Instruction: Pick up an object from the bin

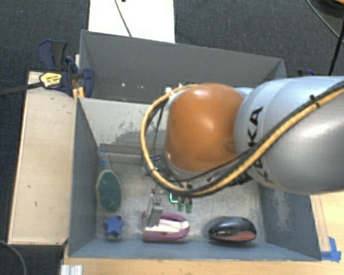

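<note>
My gripper (154, 214) hangs below the orange cover, its fingertips low in the bin just above the left end of a pink and white oblong object (167, 229) near the bin's front wall. Right of it rests a black computer mouse with a red stripe (232, 230). Whether the fingers are round the pink and white object is hidden by the gripper itself.
A dark green oval brush (108, 191) lies along the bin's left side. A small blue star-shaped toy (113, 226) sits in the front left corner. The arm and its orange cover hide the bin's middle and back.
</note>
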You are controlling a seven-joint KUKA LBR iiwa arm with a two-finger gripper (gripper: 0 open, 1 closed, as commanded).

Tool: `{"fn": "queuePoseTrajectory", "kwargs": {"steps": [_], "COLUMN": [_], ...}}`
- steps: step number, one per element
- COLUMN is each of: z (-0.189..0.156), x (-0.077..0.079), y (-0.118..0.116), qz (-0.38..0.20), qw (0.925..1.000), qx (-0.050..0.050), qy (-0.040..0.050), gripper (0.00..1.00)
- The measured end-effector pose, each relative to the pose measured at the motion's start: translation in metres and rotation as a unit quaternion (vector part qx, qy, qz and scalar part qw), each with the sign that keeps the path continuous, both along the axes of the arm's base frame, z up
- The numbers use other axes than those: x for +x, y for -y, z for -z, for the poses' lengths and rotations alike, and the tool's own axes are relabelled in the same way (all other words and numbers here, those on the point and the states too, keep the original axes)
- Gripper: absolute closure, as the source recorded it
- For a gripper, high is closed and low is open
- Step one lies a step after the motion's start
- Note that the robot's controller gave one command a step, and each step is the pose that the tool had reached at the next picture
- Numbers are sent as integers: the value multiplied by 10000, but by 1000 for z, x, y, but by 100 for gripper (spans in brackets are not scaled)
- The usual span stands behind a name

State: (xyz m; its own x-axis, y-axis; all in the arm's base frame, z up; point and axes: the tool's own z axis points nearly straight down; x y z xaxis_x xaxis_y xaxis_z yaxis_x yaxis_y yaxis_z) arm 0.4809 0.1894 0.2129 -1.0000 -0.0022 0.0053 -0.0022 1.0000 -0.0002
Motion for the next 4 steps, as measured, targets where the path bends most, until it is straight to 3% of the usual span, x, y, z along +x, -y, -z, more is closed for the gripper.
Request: {"fn": "queuePoseTrajectory", "kwargs": {"steps": [1, 2, 3, 4], "z": [145, 141, 139, 141], "x": [6, 5, 1, -4], "y": [43, 101, 87, 88], "qz": [553, -1555, -1913, -1874], "qw": [9985, 9878, 9815, 9823], "qx": [10, 8, -8, -4], "qy": [-11, 48, 95, 3], "gripper": [0, 0, 0, 100]}}
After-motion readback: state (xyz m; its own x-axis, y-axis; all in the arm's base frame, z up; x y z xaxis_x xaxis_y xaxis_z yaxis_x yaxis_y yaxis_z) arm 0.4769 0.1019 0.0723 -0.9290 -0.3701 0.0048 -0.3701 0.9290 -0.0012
